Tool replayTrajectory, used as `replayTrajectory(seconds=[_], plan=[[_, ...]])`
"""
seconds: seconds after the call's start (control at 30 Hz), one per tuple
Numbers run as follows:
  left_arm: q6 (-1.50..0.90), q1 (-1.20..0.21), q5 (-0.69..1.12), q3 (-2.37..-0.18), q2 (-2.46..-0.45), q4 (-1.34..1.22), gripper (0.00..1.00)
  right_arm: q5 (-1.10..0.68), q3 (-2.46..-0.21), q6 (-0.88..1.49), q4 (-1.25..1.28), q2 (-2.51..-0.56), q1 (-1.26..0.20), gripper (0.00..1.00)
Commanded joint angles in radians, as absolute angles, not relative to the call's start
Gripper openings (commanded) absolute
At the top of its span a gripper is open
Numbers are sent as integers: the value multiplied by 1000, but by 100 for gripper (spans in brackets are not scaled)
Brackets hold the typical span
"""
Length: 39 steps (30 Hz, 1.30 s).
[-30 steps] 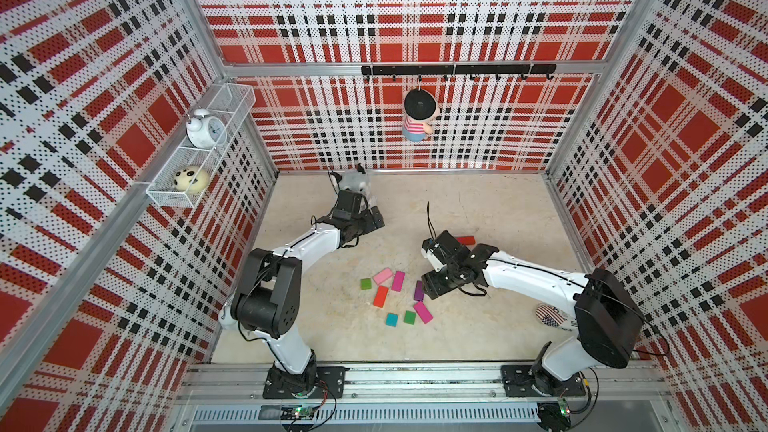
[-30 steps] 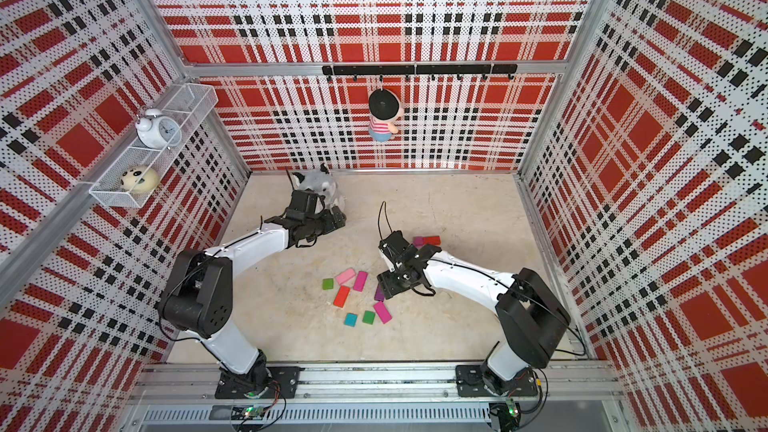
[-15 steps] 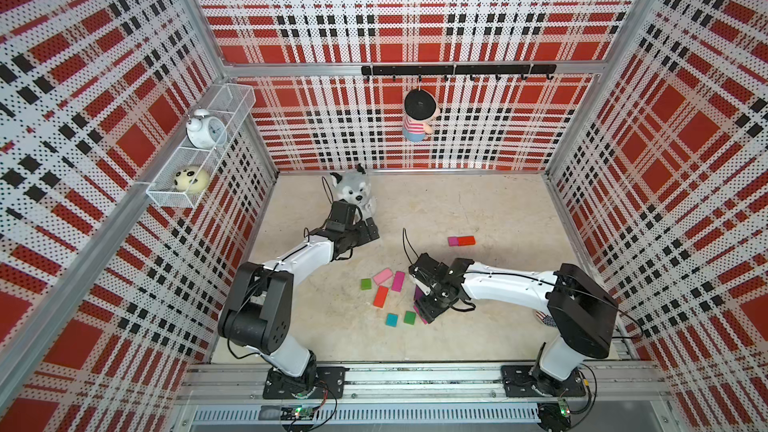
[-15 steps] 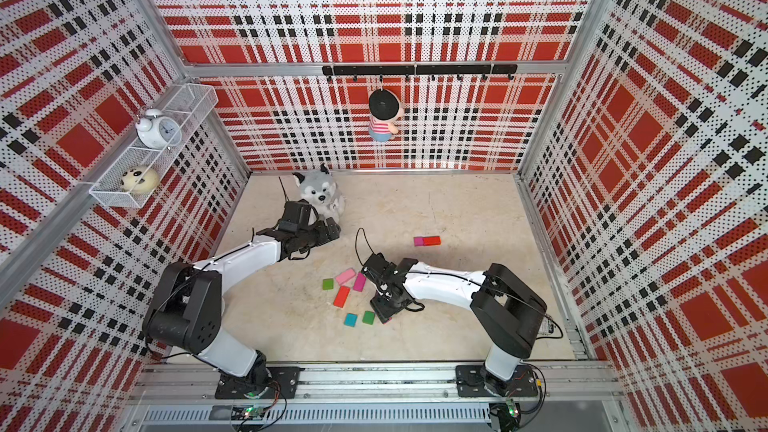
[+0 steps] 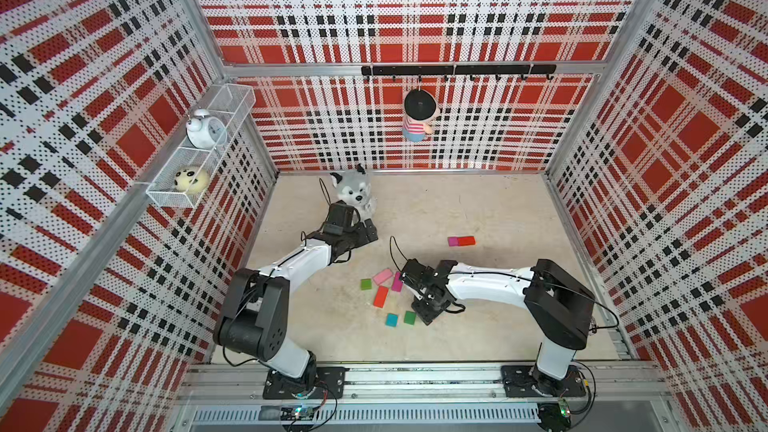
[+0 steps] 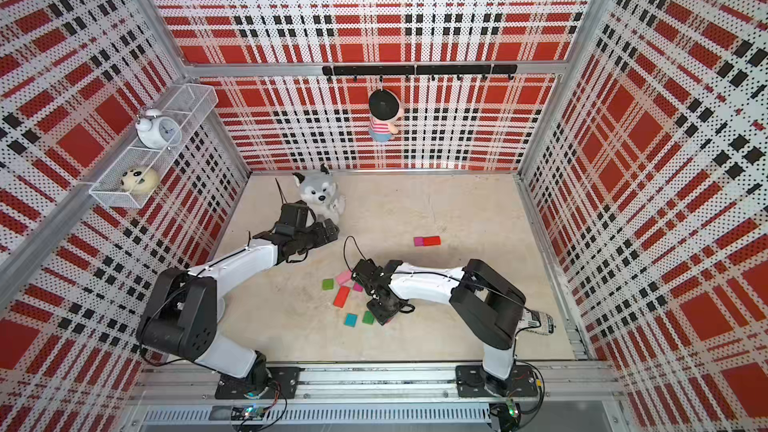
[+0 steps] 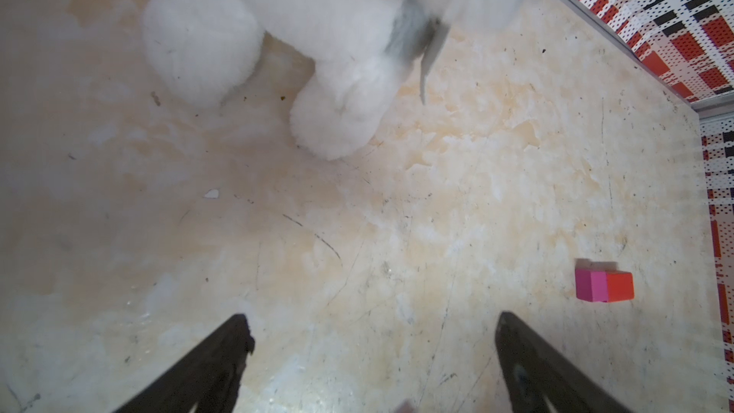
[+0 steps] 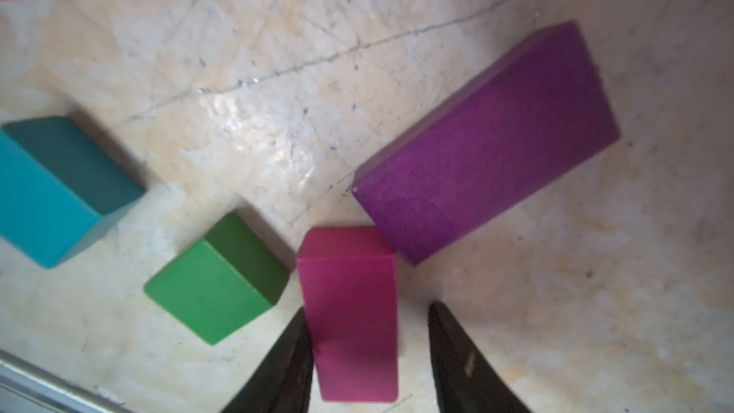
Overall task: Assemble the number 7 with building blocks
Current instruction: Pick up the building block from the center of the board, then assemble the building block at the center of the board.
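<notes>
- Wire shelf (image 5: 216, 118) on the left wall holds an alarm clock (image 5: 205, 130) and a round plush (image 5: 190, 179).
- Plush dog (image 5: 353, 191) sits near the back edge of the surface (image 5: 478, 201), left of middle.
- Left gripper (image 7: 372, 317) is just in front of the dog, jaws wide apart, nothing between them, bare surface below.
- Loose blocks lie flat toward the front edge, about mid-width: green block (image 5: 365, 283), pink block (image 5: 382, 276), red-orange block (image 5: 380, 296), teal block (image 5: 391, 319), second green block (image 5: 409, 317).
- Right gripper (image 8: 368, 309) is down at the right end of that cluster, jaws partway apart and straddling the magenta block (image 8: 351, 292). One finger is against it with a gap at the other, so it is not clamped.
- Purple block (image 8: 488, 145) lies just beside the magenta block; cannot tell if they touch.
- Magenta-and-red-orange pair (image 5: 461, 241) is butted end to end as a short bar, right of middle, well apart from the cluster.
</notes>
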<state>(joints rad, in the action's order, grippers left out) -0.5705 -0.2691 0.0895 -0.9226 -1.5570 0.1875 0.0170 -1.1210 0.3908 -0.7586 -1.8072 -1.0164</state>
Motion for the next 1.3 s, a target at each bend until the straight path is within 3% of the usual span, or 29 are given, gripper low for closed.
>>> replayTrajectory(seconds=[0.0,0.1,0.3,0.5,0.67,1.27], plan=[[-558,-260,93,-913,-1526,172,98,51,-1136,400,-794,-1831,-1020,45],[-561,-271,79,-919,-1530,171,98,69,-1150,426,-786,-1806,-1011,33],[-505,-411,-133,-1023,-1558,241,98,50,-1155,478,-740,-1655,-886,20],[-502,-487,-140,-1110,-1663,278,98,60,-1135,468,-711,-1541,-639,18],[-524,-559,-169,-1153,-1726,316,98,85,-1174,417,-738,-1619,-497,18],[-594,-664,-109,-1302,-1902,374,98,130,-1193,453,-664,-1873,-377,20]])
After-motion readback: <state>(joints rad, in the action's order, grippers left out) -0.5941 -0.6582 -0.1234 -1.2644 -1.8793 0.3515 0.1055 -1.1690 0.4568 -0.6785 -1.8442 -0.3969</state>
